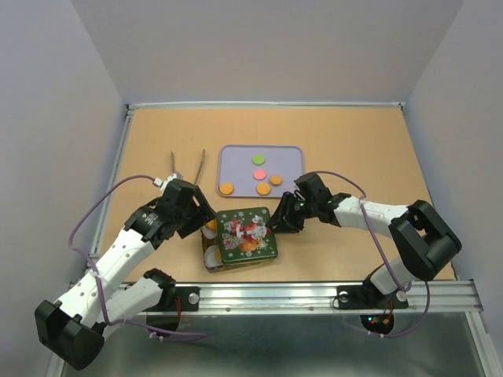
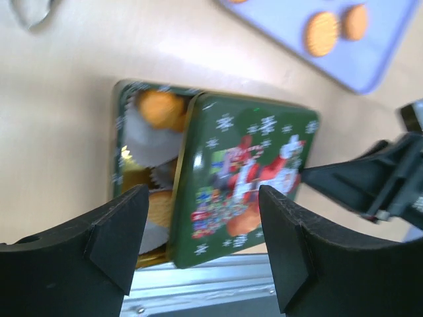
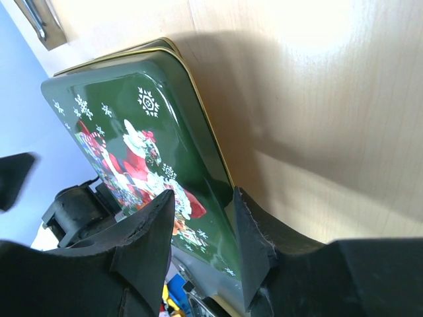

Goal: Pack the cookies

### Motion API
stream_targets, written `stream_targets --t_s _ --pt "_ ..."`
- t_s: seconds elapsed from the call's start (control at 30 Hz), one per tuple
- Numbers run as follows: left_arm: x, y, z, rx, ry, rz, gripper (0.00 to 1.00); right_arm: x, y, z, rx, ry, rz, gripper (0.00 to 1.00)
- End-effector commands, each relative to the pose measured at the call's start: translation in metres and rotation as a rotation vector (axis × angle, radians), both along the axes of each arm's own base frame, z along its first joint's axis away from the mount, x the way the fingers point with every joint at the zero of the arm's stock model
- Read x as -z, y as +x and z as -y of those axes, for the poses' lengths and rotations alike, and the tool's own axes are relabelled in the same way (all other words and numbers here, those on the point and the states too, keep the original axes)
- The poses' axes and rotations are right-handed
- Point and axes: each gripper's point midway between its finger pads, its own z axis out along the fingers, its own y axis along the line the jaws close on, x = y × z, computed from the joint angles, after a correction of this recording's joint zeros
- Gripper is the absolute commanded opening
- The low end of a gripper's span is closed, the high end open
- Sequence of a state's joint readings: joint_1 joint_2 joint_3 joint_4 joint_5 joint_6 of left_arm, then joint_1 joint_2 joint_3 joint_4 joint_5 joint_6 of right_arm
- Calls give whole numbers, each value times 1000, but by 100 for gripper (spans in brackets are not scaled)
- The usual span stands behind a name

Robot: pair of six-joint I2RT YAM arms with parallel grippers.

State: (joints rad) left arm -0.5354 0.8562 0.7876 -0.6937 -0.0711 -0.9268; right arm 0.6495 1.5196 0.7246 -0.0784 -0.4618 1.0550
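Observation:
A green Christmas tin [image 1: 212,261] sits near the front edge. Its lid [image 1: 247,233] lies shifted to the right over it. The left side is uncovered and shows orange cookies [image 2: 158,109] in white paper cups. My right gripper [image 1: 275,223] is part open around the lid's right edge; in the right wrist view [image 3: 201,195] its fingers straddle the lid [image 3: 132,139]. My left gripper [image 1: 206,217] is open and empty above the tin's left side, also in the left wrist view [image 2: 201,218]. Several more cookies, orange [image 1: 226,188], green [image 1: 258,159] and pink [image 1: 259,173], lie on the lilac tray [image 1: 236,157].
Metal tongs [image 1: 189,165] lie on the table left of the tray. A metal rail [image 1: 314,294] runs along the table's front edge just below the tin. White walls enclose the table on three sides.

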Motion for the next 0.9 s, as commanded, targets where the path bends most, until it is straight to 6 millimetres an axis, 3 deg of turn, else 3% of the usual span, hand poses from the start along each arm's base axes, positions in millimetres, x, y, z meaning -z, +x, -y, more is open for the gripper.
stream_targets --t_s 0.0,0.1,0.2,0.5,0.67,0.87 --pt "43 -28 -14 -25 66 -160 77 -2 0 -6 -12 28 14 46" --pt "70 -39 -12 -30 46 -217 75 -3 0 -6 -15 30 18 46" --pt "81 -43 -15 -45 44 -231 75 -4 0 -8 -25 34 22 46" --pt "86 -34 -14 -56 55 -204 75 -7 2 -11 -32 42 23 46" --pt "79 -27 -8 -79 -31 -126 74 -9 2 -11 -34 46 28 46" --pt "55 -30 -26 -190 -56 -43 65 -10 4 -14 -37 50 27 46"
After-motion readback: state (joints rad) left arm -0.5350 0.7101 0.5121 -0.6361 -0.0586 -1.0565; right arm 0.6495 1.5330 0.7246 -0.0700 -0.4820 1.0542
